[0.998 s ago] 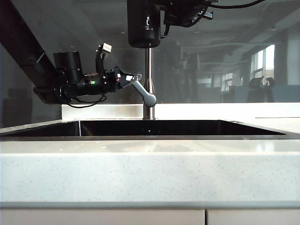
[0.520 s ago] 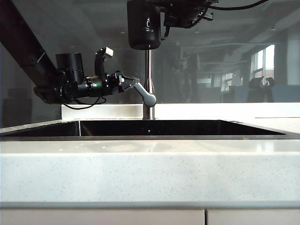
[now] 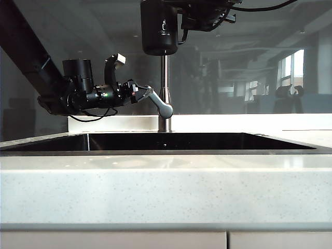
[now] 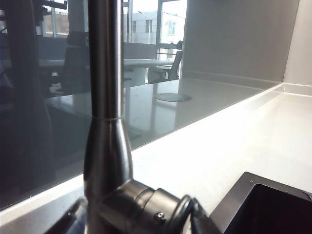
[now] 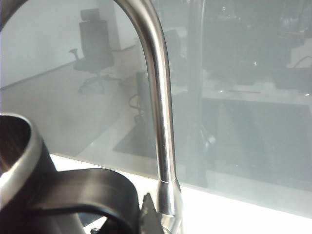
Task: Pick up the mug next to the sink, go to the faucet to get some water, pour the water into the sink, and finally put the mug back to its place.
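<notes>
Since the earlier frame, the left tool (image 3: 141,94) has turned slightly at the wrist and closed in on the faucet's lever handle (image 3: 158,102).

Its jaws stand apart either side of the lever tip, gripping nothing firmly that I can tell. High at the top of the exterior view, the right tool (image 3: 182,18) is closed on the handle of the black mug (image 3: 159,26), which hangs above the sink (image 3: 171,141) in front of the faucet (image 3: 164,78) pipe. The spout's mouth is out of view. The water-filling step seems in hand; next, the left tool likely must push the lever to start the flow, while the mug stays steady above the counter (image 3: 166,192).
</notes>
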Robot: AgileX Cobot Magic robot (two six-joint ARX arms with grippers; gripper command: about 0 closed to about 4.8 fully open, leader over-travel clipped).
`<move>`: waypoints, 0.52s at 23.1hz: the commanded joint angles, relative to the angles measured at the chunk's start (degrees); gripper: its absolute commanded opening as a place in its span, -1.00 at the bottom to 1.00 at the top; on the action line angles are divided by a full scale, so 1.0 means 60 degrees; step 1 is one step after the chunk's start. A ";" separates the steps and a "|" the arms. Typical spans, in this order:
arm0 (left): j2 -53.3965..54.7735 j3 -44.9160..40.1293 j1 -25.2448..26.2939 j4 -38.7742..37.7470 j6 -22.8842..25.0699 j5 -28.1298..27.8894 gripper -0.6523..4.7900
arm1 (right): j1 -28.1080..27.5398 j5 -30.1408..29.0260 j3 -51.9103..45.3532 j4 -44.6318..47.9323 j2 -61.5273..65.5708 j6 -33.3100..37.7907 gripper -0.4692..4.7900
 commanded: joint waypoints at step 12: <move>-0.0087 0.0036 0.0022 0.0044 0.0277 -0.1140 0.21 | 0.0000 0.0011 0.0084 0.0546 -0.0102 -0.0142 -0.83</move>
